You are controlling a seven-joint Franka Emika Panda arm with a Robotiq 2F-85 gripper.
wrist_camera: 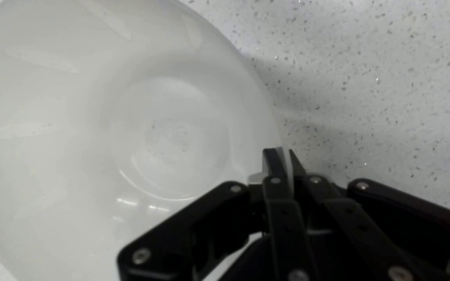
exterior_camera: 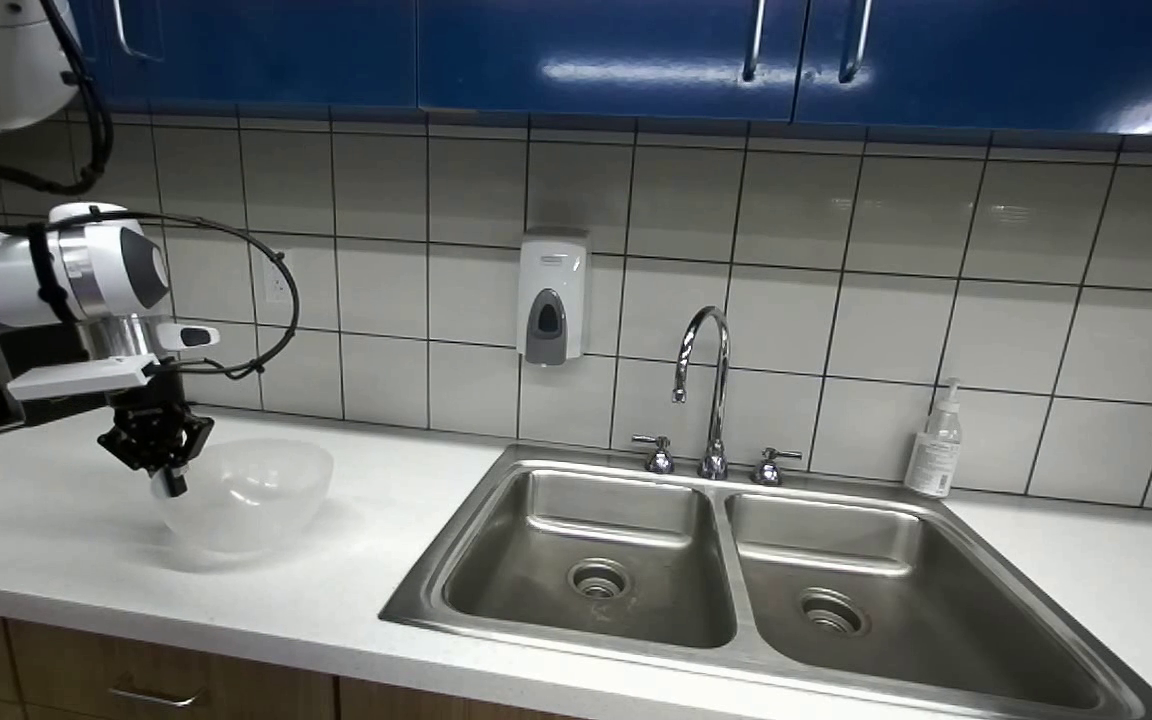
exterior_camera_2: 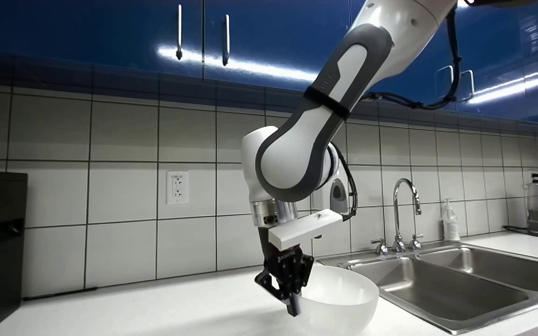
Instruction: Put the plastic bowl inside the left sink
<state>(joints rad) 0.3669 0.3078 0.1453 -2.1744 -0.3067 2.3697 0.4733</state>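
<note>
The plastic bowl (exterior_camera: 258, 500) is round, deep and translucent white. It is at the counter left of the double sink in both exterior views, also here (exterior_camera_2: 341, 310). I cannot tell whether its base touches the counter or hangs just above it. My gripper (exterior_camera: 173, 482) points down at the bowl's left edge, also here (exterior_camera_2: 293, 305). In the wrist view the fingertips (wrist_camera: 284, 160) are shut on the bowl's rim, one inside and one outside; the bowl's interior (wrist_camera: 170, 136) is empty. The left sink (exterior_camera: 526, 600) is an empty steel basin with a round drain, also seen here (exterior_camera_2: 456, 284).
The right basin (exterior_camera: 946, 630) adjoins the left sink. A faucet (exterior_camera: 719, 390) with two handles rises behind the basins. A soap bottle (exterior_camera: 936, 450) stands at the back right and a soap dispenser (exterior_camera: 553, 297) hangs on the wall. A dark appliance (exterior_camera_2: 0, 242) stands at the far left.
</note>
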